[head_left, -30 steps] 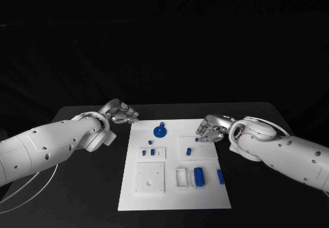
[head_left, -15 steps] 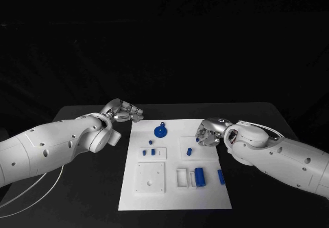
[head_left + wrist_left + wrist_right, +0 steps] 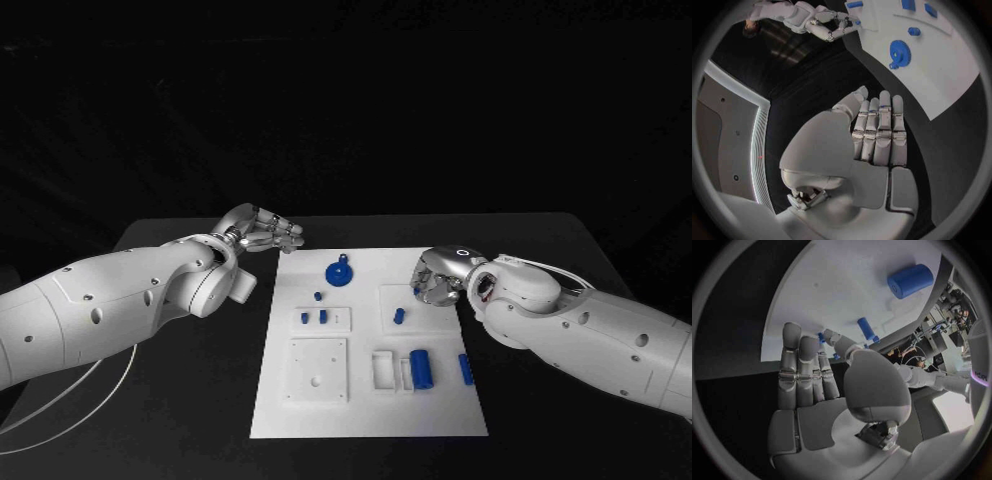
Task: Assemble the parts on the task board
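The white task board [image 3: 368, 405] lies mid-table. On it are a blue gear [image 3: 338, 273] [image 3: 899, 51], several small blue pegs [image 3: 398, 316], a blue cylinder [image 3: 420, 369] [image 3: 910, 280] and a blue bar [image 3: 464, 368] [image 3: 866, 328]. My left hand [image 3: 264, 232] [image 3: 874, 131] hovers off the board's far left corner, fingers straight and side by side, holding nothing. My right hand [image 3: 437, 280] [image 3: 807, 365] is over the board's right edge beside the raised white square. Its thumb and a finger are around a small blue piece [image 3: 821, 337] still on the board, mostly hidden by the thumb.
A square white block [image 3: 317, 370] with holes and a narrow white frame [image 3: 384, 371] sit on the near half of the board. Black table [image 3: 173, 400] surrounds the board on both sides.
My left hand has drifted a little farther back and to the right. My right arm has turned and its hand has settled slightly lower over the board's right edge.
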